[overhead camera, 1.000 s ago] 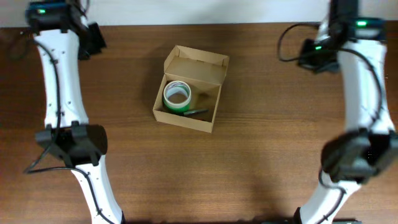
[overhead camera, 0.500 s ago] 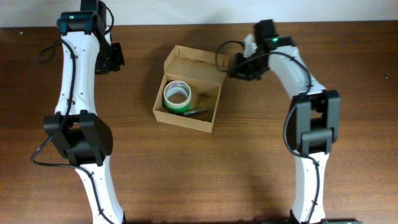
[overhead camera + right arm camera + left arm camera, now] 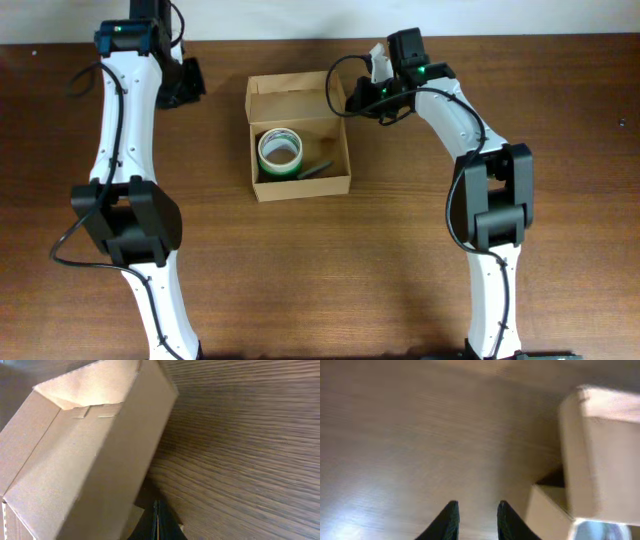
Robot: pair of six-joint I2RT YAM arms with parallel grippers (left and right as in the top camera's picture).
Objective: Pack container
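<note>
The container (image 3: 300, 187) is a tan cardboard box at the table's middle back, its flap lid (image 3: 290, 97) standing up at the rear. Inside lie a green and white tape roll (image 3: 282, 150) and a dark pen (image 3: 318, 170). My left gripper (image 3: 187, 85) hovers over bare wood left of the box, a little open with nothing between its fingers (image 3: 451, 520); in the left wrist view the container (image 3: 600, 450) shows at the right. My right gripper (image 3: 350, 100) is shut at the lid's right rear corner, its tips (image 3: 156, 522) right beside the cardboard (image 3: 90, 450).
The wooden table (image 3: 400, 260) stretches out in front of the box and to both sides. Both arms (image 3: 120, 150) (image 3: 470, 130) reach in from the front edge, standing left and right of the box.
Both arms swung in toward the box. It has turned from tilted to square with the table and slid a little left and back, with the right gripper now at its rear right corner.
</note>
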